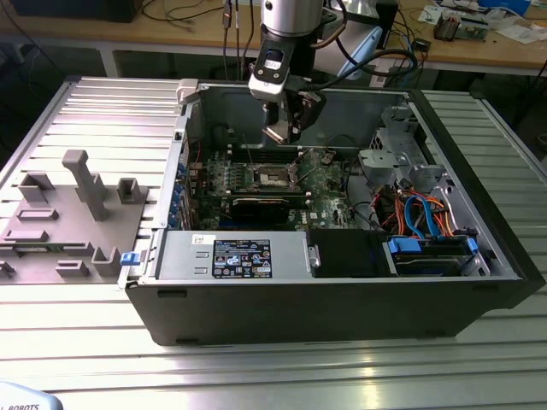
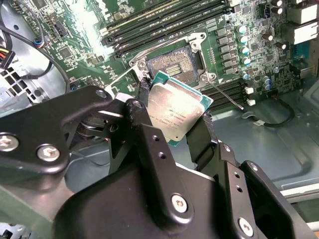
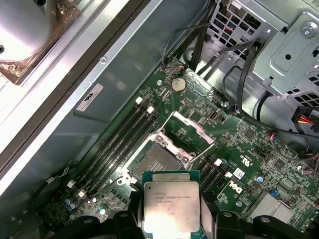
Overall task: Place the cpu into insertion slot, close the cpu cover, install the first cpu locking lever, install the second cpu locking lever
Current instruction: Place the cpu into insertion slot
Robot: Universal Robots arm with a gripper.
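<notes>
I have the gripper (image 1: 284,130) pinching the cpu (image 3: 171,204) by two opposite edges, holding it in the air above the green board, near the insertion slot (image 3: 159,159) but not touching it. The cpu cover (image 3: 188,130) stands swung open beside the slot. The open computer case (image 1: 342,299) lies on a ribbed metal table (image 1: 94,102), with a grey fixture block (image 1: 77,213) at the exterior view's left and a cable-strewn wooden bench (image 1: 171,24) behind.
</notes>
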